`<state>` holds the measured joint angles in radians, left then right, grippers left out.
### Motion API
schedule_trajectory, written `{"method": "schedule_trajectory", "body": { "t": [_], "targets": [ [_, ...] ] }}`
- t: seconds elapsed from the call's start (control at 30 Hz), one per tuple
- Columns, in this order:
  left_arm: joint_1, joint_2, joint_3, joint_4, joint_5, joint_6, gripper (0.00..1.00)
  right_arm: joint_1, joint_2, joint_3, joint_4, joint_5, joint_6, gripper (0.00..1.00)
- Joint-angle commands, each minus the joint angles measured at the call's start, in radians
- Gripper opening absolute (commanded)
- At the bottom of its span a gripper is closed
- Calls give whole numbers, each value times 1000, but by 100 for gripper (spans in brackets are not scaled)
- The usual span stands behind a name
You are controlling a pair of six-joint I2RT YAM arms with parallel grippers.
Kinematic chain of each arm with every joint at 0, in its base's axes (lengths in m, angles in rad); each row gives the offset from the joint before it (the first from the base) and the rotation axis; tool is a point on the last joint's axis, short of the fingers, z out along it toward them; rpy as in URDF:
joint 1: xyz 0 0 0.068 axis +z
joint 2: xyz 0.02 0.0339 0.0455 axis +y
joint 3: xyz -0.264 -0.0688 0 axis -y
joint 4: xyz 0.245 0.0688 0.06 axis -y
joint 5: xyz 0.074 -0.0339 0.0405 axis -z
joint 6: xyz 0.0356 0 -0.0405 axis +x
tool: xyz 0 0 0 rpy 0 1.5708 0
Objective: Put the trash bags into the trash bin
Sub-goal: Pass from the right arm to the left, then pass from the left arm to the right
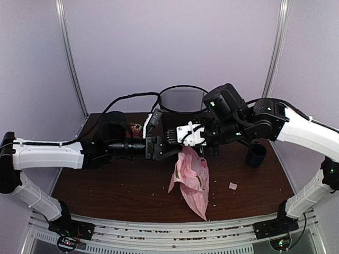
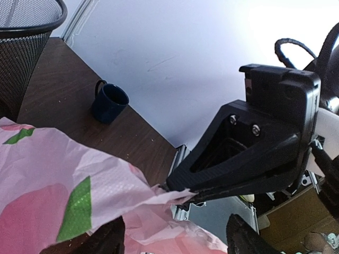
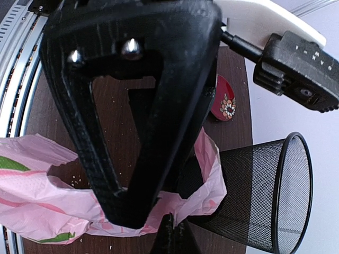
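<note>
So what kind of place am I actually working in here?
Probably a robot test cell rather than a home: plain pale panel walls with metal corner posts, an aluminium mounting rail along the brown table at its near edge, and staged props like the trash bin.

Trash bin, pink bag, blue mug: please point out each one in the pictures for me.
trash bin (image 3: 249, 196), right wrist view, on its black mesh wall.
pink bag (image 1: 190, 180), top external view, on the middle of the hanging plastic.
blue mug (image 2: 104, 111), left wrist view, on its outer side.
</note>
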<state>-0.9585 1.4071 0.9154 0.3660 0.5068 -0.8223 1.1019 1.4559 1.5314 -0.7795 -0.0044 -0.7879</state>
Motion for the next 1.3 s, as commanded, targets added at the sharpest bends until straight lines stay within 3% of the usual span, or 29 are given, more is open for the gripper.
{"method": "schedule_trajectory", "body": {
  "t": [0.0, 0.17, 0.33, 0.47, 0.67, 0.73, 0.8, 0.87, 1.27],
  "targets": [
    [1, 37, 12, 50, 8, 6, 63, 6, 2, 8, 45, -53, 82, 0],
    [0, 74, -8, 98, 4, 27, 35, -8, -9, -5, 70, -94, 144, 0],
    [0, 70, -85, 206, 3, 65, 0, -140, -32, -20, 70, -306, 210, 0],
    [0, 46, -151, 292, -22, 82, 0, -300, -21, -13, 50, -564, 280, 0],
    [0, 27, -211, 370, -47, 93, 0, -331, -76, -147, 133, -609, 323, 0],
    [0, 21, -239, 412, -57, 81, 0, -325, -75, -180, 133, -638, 324, 8],
    [0, 19, -258, 438, -65, 73, 0, -313, -65, -210, 144, -651, 332, 25],
    [-1, 24, -268, 461, -63, 61, 0, -293, -56, -231, 170, -649, 347, 32],
    [-18, 46, -277, 541, -32, 43, 0, -258, 53, -162, 261, -725, 450, 39]
  ]
}}
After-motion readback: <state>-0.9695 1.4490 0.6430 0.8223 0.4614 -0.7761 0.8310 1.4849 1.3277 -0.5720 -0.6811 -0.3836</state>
